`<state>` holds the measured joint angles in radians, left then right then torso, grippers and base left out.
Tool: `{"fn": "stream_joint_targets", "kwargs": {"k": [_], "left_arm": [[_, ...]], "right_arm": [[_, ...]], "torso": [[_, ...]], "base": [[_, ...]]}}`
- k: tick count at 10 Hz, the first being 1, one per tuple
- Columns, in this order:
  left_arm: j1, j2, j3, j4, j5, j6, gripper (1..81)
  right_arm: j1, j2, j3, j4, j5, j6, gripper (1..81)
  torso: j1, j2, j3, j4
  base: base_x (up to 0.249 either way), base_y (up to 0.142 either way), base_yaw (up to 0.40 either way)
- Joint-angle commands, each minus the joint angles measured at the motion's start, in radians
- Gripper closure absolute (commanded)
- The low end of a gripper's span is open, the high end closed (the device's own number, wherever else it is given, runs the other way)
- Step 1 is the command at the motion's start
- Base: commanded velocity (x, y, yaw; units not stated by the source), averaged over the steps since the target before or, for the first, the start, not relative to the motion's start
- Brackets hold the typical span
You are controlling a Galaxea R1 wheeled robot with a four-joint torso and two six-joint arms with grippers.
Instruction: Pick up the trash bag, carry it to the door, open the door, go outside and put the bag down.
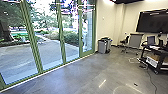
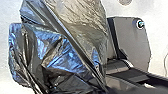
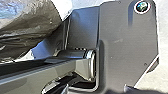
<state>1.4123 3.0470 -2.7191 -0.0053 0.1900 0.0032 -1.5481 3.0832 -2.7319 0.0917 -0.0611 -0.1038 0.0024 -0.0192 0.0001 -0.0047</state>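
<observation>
Dark trash bag [image 2: 67, 47] above grey floor [image 1: 100, 72]

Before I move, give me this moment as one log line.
Indoors | bag close to left wrist camera | glass wall at left, yard beyond | bin ahead | screen at right | bag not yet outside

An office room (glass-walled along one side [image 1: 61, 32]), with a wall screen [image 1: 153, 22], office chair [image 1: 125, 41] and laptop [image 1: 151, 40].

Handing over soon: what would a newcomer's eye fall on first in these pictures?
Probably the crinkled, shiny dark trash bag, large in the left wrist view. In the head view, green-framed glass runs along the left side, and a black screen hangs at the upper right.
</observation>
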Motion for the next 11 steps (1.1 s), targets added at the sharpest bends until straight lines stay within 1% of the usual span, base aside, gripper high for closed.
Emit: {"fn": "stream_joint_targets", "kwargs": {"k": [1,11], "left_arm": [[-0.066,-0.002,0.002,0.004,0.062,0.006,81.1],[-0.066,-0.002,0.002,0.004,0.062,0.006,81.1]], "right_arm": [[0.047,0.007,0.003,-0.009,-0.062,-0.005,1.0],[0.047,0.008,0.002,-0.006,-0.062,-0.005,1.0]], "torso": [[0.0,0.0,0.0,0.0],[0.0,0.0,0.0,0.0]], "base": [[0.153,0.0,0.0],[0.153,0.0,0.0]]}}
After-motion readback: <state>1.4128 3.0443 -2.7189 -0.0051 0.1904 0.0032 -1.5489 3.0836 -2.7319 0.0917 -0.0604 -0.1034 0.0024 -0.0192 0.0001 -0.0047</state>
